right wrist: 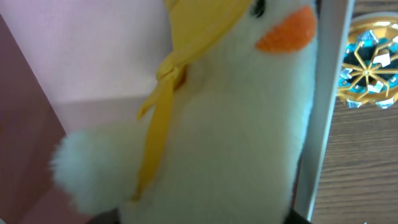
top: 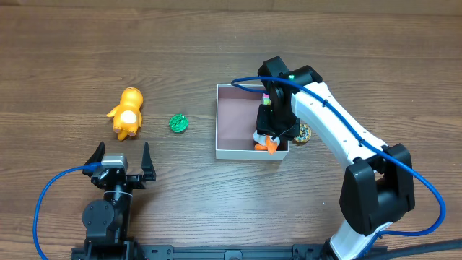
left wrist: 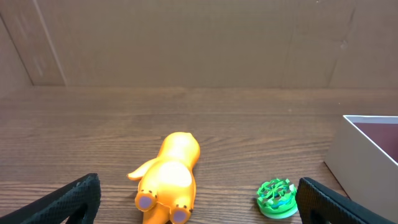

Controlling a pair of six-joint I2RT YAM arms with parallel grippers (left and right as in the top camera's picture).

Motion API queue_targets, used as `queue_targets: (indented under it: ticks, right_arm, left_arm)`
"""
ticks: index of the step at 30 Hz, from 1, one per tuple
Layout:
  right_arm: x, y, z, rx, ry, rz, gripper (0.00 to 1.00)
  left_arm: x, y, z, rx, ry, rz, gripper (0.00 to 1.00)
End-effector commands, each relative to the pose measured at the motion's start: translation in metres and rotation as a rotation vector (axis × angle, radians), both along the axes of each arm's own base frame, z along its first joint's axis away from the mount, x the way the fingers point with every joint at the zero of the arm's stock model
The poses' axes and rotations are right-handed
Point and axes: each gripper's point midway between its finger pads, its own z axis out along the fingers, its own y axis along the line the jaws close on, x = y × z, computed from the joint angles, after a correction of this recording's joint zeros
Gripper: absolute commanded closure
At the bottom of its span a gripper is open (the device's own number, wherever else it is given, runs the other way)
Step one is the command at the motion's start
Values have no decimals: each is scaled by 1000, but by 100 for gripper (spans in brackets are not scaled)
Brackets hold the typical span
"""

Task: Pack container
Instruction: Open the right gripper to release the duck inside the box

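Container [top: 245, 152], one; plush duck [right wrist: 236, 124], one; orange toy [top: 128, 113], one; spinner discs [top: 178, 123], two

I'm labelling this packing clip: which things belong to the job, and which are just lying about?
Job:
container
white plush toy inside it, under the right end effector

Lying about, likely packed later:
orange toy
green disc
gold-and-blue disc, just outside the container

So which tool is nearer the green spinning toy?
Left. The left tool sits open just short of the green toy; the right tool is farther off, over the container.
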Motion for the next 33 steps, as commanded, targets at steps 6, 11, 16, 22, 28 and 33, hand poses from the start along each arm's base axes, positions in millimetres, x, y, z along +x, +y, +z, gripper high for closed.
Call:
queue_targets:
  ticks: [6, 11, 16, 22, 28, 33]
  right_arm:
    - [4, -3, 1, -22, -28, 3, 52]
    - [9, -2, 1, -20, -50, 2, 76]
    - [9, -2, 1, -20, -50, 2, 78]
    - [3, -9, 1, -54, -30, 3, 78]
    - [3, -10, 1, -62, -30, 3, 75]
    - [3, -10, 1, -62, -30, 4, 66]
  left_arm:
    - [0, 2, 0, 23, -2, 10, 0]
    - [0, 2, 0, 23, -2, 10, 0]
    - [0, 2, 0, 23, -2, 10, 0]
    - [0, 2, 0, 23, -2, 10, 0]
    - [0, 2, 0, 23, -2, 10, 0]
    - [0, 2, 0, 23, -2, 10, 0]
